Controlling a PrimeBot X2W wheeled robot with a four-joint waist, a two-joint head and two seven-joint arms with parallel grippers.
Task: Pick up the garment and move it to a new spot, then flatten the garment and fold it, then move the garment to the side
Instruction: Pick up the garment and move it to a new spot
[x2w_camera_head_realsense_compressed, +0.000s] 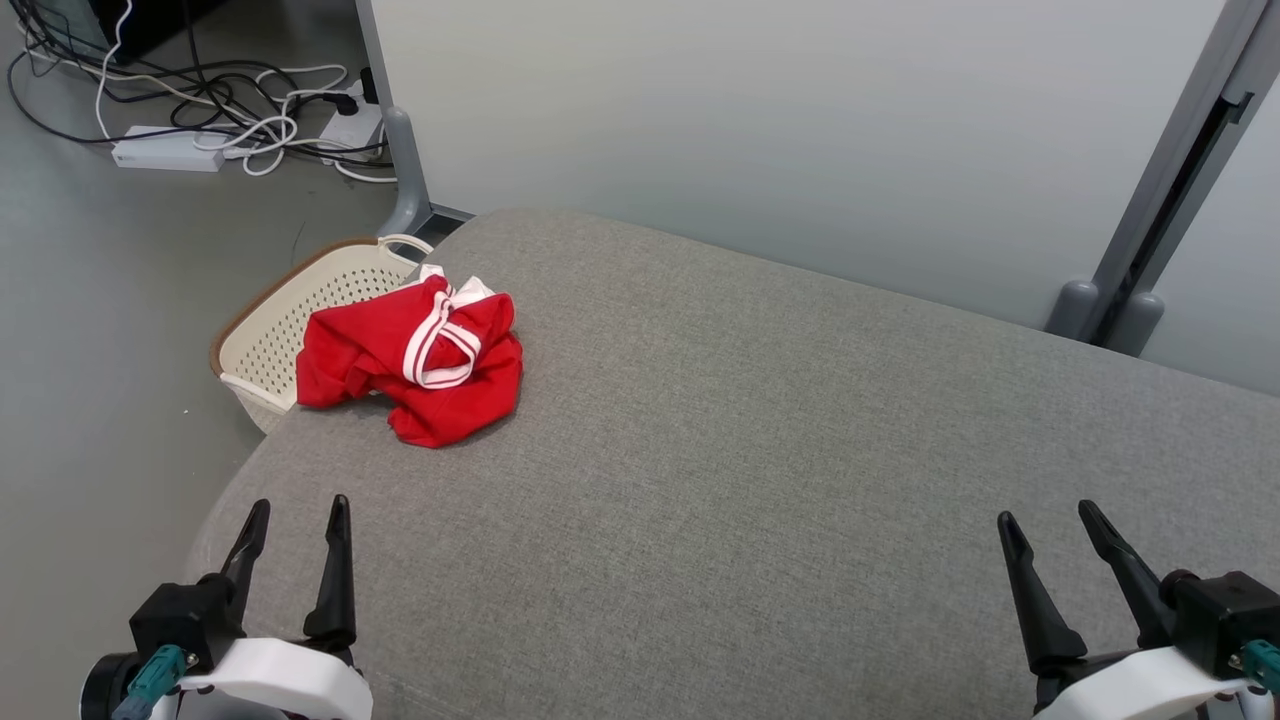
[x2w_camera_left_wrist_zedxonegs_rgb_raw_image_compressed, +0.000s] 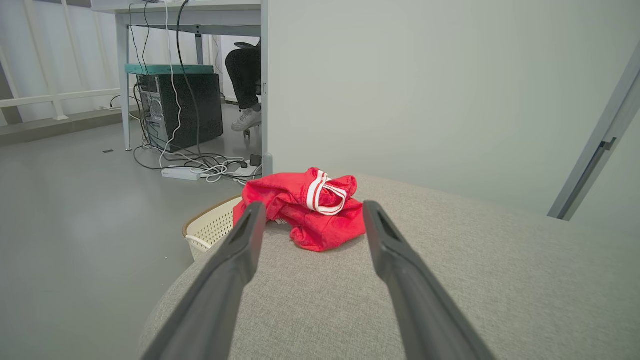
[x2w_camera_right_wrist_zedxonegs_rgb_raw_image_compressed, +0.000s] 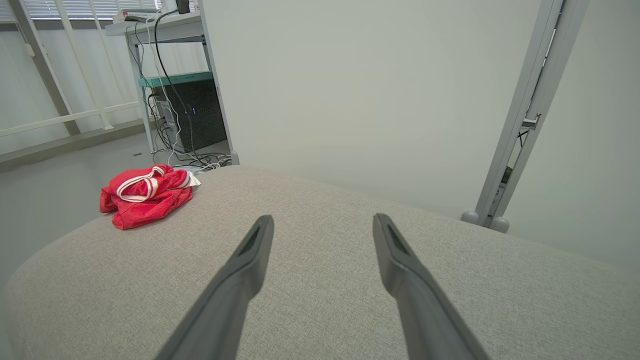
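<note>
Currently the left gripper (x2w_camera_head_realsense_compressed: 300, 503) and right gripper (x2w_camera_head_realsense_compressed: 1045, 512) both stand wide and empty. Well ahead of the left jaws, the bunched red garment (x2w_camera_head_realsense_compressed: 410, 360) overhangs a basket (x2w_camera_head_realsense_compressed: 265, 330). A shallow pinch could likely drop it in.

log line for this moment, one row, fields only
stage: pre-pick | red garment: crumpled, on grey cushion at left edge, beside perforated basket | left gripper: open, empty | right gripper: open, empty

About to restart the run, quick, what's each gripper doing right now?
Left gripper: open, holding nothing, red garment lies ahead of it.
Right gripper: open, holding nothing.
</note>
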